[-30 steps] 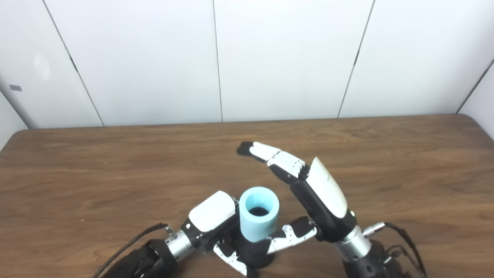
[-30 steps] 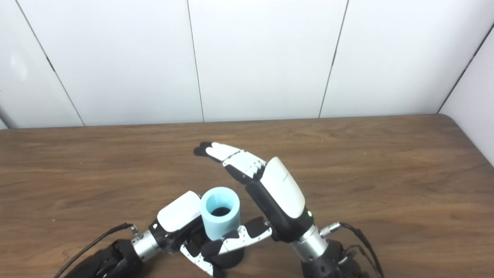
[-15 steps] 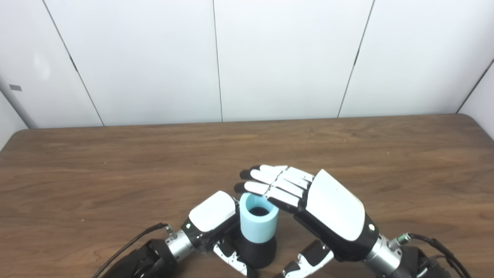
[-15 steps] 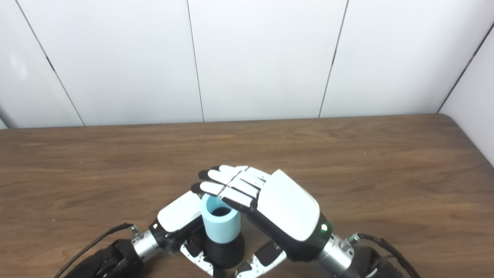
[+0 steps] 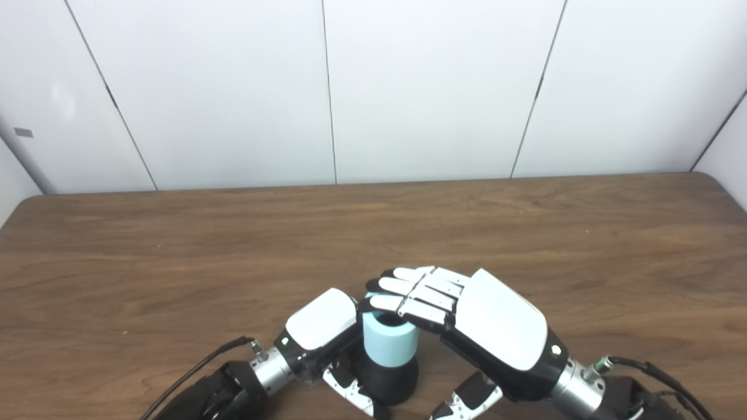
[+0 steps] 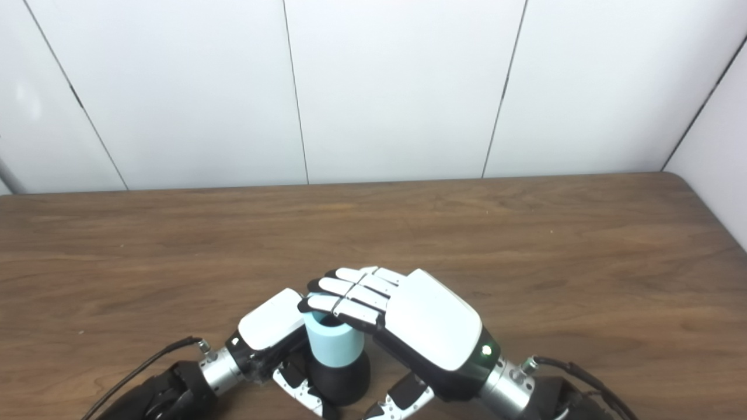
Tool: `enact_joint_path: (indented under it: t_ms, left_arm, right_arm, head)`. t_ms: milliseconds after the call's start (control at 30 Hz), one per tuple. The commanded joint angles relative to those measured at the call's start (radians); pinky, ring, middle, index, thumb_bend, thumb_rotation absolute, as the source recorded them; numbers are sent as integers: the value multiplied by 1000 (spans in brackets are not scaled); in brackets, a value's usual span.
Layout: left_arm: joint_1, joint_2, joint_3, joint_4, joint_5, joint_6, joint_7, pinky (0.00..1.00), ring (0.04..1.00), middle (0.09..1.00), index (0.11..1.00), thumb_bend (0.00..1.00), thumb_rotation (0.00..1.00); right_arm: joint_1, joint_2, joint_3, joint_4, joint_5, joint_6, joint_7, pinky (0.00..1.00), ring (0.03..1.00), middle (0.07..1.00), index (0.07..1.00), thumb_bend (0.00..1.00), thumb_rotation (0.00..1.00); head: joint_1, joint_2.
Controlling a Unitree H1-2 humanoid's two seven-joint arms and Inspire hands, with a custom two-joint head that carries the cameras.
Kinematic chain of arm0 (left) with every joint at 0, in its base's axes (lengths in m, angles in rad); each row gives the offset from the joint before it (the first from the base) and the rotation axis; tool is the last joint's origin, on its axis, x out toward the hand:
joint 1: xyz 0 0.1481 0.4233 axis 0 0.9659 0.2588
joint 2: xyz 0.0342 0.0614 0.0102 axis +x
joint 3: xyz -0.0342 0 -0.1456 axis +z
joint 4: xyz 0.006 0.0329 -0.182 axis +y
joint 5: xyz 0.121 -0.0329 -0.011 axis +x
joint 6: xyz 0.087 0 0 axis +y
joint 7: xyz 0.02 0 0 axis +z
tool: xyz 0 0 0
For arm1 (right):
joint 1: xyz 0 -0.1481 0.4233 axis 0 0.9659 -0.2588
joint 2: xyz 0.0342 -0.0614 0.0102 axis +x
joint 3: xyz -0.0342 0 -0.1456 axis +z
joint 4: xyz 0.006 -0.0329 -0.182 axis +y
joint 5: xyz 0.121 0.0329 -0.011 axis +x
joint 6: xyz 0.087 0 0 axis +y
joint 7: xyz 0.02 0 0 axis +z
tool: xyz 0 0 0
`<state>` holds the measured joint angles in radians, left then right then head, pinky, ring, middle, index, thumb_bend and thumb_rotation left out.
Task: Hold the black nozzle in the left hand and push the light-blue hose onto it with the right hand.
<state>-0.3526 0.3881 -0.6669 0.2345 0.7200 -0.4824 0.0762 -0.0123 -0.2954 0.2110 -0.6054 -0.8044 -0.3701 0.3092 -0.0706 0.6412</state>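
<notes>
While the left hand (image 5: 321, 329) braces the black nozzle (image 5: 388, 380) upright on the wooden table (image 5: 175, 262), its fingers wrapped round the dark base near the table's front edge, the light-blue hose (image 5: 390, 344) stands on top of that base like a short open sleeve. That grip looks meant to keep the nozzle from tipping or sliding under load. Over the hose's mouth lies the right hand (image 5: 467, 318), palm down, fingers straight and close together, their black tips touching the rim; it grasps nothing, and its thumb hangs free below beside the nozzle. Held flat like that, the hand serves as a pressing plate, so I judge the push is happening right now, straight down along the hose's axis. How much seating remains I cannot tell. No brand, label or readable writing shows on hands, hose or nozzle.
</notes>
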Motion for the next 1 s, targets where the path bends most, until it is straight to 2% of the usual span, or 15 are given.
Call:
enact_joint_path:
  t_ms: [0, 333, 433, 567, 667, 800, 967]
  left_arm:
    - [87, -7, -44, 81, 31, 13, -44, 216, 280, 401, 518, 514, 0]
    - [88, -4, -42, 78, 32, 13, -45, 207, 268, 397, 516, 514, 0]
    - [88, -3, -43, 78, 30, 13, -47, 206, 268, 398, 516, 514, 0]
    - [90, -4, -40, 75, 29, 14, -52, 210, 273, 401, 518, 514, 0]
    - [92, -3, -34, 69, 28, 15, -61, 218, 280, 403, 519, 514, 0]
    - [93, -4, -30, 71, 23, 14, -59, 204, 268, 399, 516, 514, 0]
    - [94, -6, -27, 70, 24, 15, -65, 225, 291, 408, 521, 514, 0]
  right_arm:
    - [-6, -10, -9, 8, -11, -26, -25, 753, 847, 860, 811, 947, 723]
    - [25, -15, 6, 26, -47, -51, -50, 746, 842, 854, 808, 987, 688]
    - [39, -20, 15, 23, -75, -50, -42, 758, 850, 861, 817, 971, 721]
    - [67, -27, 33, 23, -126, -40, -22, 794, 891, 892, 841, 904, 779]
    - [88, -36, 49, 30, -158, -45, -16, 831, 928, 920, 867, 817, 864]
    - [109, -47, 68, 37, -190, -52, -21, 880, 961, 947, 895, 755, 951]
    - [128, -60, 87, 39, -229, -55, -33, 917, 978, 966, 922, 699, 985]
  head:
    - [0, 0]
    - [-1, 4]
    - [-1, 5]
    - [-1, 5]
    - [0, 7]
    - [1, 5]
    - [1, 5]
